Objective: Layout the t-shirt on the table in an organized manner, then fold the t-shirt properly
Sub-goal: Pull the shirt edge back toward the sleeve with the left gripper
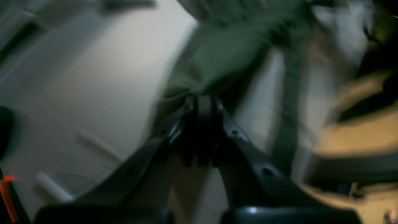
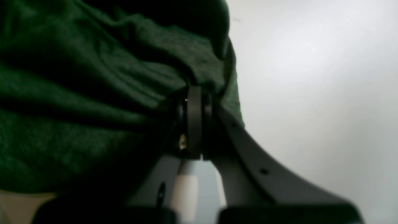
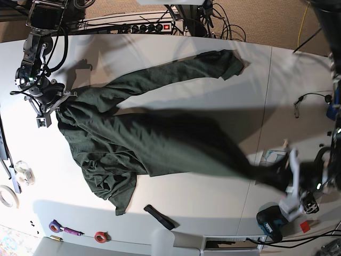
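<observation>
I can't read any words, numbers or signs from here. The green t-shirt (image 3: 160, 144) looks like plain cloth with no print that I can make out. Both wrist views are too blurry to read, and in the base view everything else is too tiny to show letters.
</observation>
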You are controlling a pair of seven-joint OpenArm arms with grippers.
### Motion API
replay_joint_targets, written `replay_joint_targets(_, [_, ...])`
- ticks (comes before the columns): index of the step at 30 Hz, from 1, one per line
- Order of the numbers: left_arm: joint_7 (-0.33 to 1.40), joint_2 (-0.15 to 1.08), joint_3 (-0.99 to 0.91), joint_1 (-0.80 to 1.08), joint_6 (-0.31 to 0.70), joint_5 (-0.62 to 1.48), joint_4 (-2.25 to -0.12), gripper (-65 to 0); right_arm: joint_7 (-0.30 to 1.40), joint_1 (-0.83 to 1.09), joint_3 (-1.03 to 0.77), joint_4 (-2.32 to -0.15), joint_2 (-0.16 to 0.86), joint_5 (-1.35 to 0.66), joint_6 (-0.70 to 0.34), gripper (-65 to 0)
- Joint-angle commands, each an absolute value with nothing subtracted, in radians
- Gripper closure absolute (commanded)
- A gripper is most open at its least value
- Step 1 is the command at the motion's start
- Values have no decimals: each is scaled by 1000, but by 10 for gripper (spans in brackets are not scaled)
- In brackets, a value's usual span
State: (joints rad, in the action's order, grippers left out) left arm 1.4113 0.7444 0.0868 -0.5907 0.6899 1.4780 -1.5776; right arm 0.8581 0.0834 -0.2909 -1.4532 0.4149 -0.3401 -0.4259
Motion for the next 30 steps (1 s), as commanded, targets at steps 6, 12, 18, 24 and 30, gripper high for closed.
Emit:
replay_joint_targets(6, [1396, 808, 75, -461, 698, 1484, -1599, 0, 900, 86, -289, -1451, 424, -321, -429, 0])
replay_joint_targets(12, [1396, 779, 75, -252, 698, 1484, -1594, 0, 905, 86, -289, -1451, 424, -320, -429, 0])
replay_joint_targets(18, [1396, 779, 75, -127, 698, 1394, -1590, 0, 906, 86, -289, -1451, 424, -320, -429, 0])
replay_joint_targets(24, [1324, 784, 73, -129, 677, 1194, -1590, 0, 907, 86, -289, -1451, 424, -302, -429, 0])
replay_joint_targets(30, [1257, 776, 5, -183, 663, 1182, -1591, 0, 908, 86, -289, -1451, 424, -290, -429, 0])
